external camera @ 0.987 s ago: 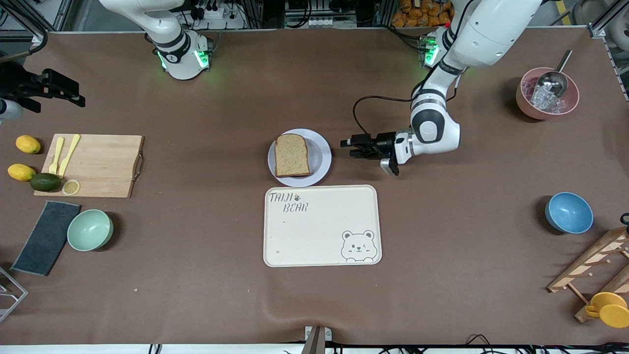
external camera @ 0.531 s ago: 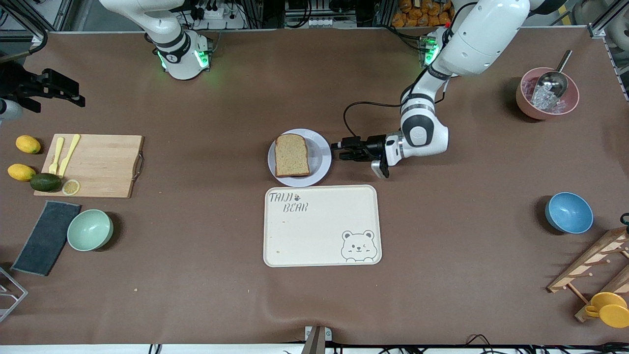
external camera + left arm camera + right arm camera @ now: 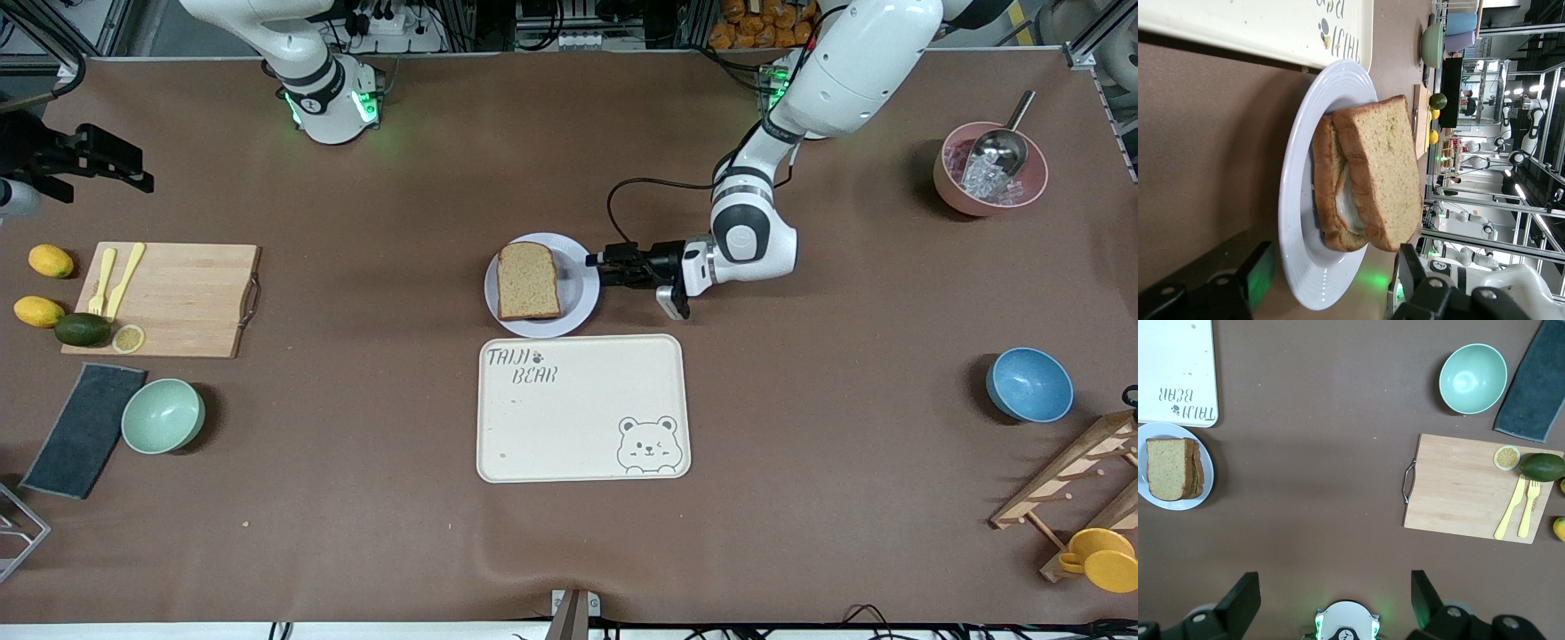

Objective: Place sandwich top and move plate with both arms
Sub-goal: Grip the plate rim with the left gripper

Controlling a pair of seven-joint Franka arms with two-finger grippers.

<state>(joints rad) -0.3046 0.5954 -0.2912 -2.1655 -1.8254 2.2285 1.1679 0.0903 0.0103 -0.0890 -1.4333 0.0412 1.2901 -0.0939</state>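
The sandwich top (image 3: 528, 280) lies on a lower slice with fried egg between them, on the plate (image 3: 580, 283) at the table's middle. My left gripper (image 3: 594, 264) is low at the plate's rim on the left arm's side, open. In the left wrist view the rim (image 3: 1298, 200) sits between the fingers of the left gripper (image 3: 1331, 280), with the sandwich top (image 3: 1381, 167) just past them. My right gripper (image 3: 1333, 583) is open and empty, waiting high over the table. From there the plate (image 3: 1206, 467) and sandwich top (image 3: 1166, 468) show far below.
The cream bear tray (image 3: 582, 409) lies just nearer the front camera than the plate. A cutting board (image 3: 178, 298) with fruit and a green bowl (image 3: 163, 415) are at the right arm's end. A pink bowl (image 3: 989, 169), blue bowl (image 3: 1029, 384) and wooden rack (image 3: 1076, 480) are at the left arm's end.
My left gripper has slid along the table toward the plate and now reaches its rim. The sandwich, plate and right arm have not moved.
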